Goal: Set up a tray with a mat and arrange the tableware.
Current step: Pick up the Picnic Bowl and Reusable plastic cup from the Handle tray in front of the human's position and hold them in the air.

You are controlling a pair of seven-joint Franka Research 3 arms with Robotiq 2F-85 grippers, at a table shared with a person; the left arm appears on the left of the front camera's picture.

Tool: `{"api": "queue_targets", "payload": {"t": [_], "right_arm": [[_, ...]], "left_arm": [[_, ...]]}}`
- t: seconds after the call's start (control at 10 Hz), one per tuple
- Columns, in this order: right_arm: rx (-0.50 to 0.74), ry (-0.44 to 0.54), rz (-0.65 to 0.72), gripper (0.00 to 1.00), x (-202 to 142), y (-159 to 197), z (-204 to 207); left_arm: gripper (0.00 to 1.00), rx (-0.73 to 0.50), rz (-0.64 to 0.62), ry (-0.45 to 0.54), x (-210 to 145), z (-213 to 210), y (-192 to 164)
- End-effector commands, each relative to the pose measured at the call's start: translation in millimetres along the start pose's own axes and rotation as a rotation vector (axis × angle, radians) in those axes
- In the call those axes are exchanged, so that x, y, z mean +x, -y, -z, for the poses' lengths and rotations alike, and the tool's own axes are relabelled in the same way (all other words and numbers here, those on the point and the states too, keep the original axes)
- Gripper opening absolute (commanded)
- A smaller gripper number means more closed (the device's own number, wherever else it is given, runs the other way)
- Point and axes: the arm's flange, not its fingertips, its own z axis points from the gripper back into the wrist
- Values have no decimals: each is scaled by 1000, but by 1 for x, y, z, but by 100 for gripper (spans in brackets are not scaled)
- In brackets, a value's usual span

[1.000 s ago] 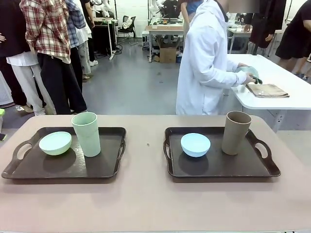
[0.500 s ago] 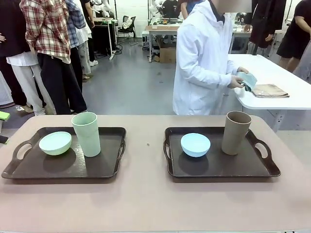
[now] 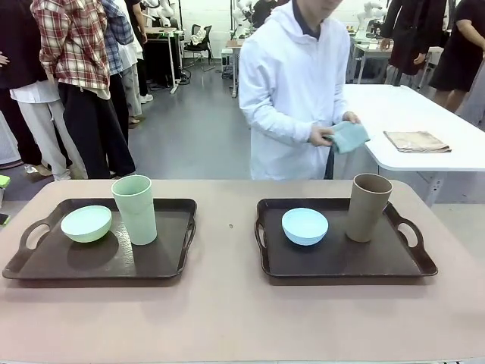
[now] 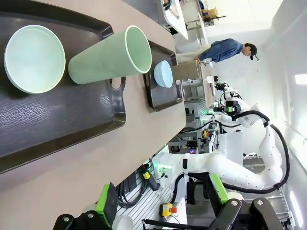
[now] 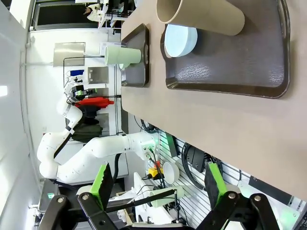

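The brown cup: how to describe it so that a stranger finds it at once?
On the beige table, look at the dark tray on the robot's right. The brown cup stands upright in its far right corner, beside a light blue bowl. It is the only tall, brown piece there.

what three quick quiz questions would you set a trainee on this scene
1. True or false: the brown cup stands upright on the right tray beside the light blue bowl.
2. What does the person's hand hold? A a folded teal cloth, B a spoon, C a plate.
3. Fill in: the left gripper and the right gripper both have jaws ____.
Key: 1 true; 2 A; 3 open.
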Motion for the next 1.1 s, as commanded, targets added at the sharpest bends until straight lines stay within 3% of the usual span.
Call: {"api": "queue_targets", "payload": {"t": [0.0, 1.0], "right_arm": [[28, 10, -7, 100, 0, -1, 2], [28, 10, -7, 100, 0, -1, 2]], "left_arm": [[100, -22, 12, 7, 1, -1, -1], [100, -22, 12, 7, 1, -1, -1]]}}
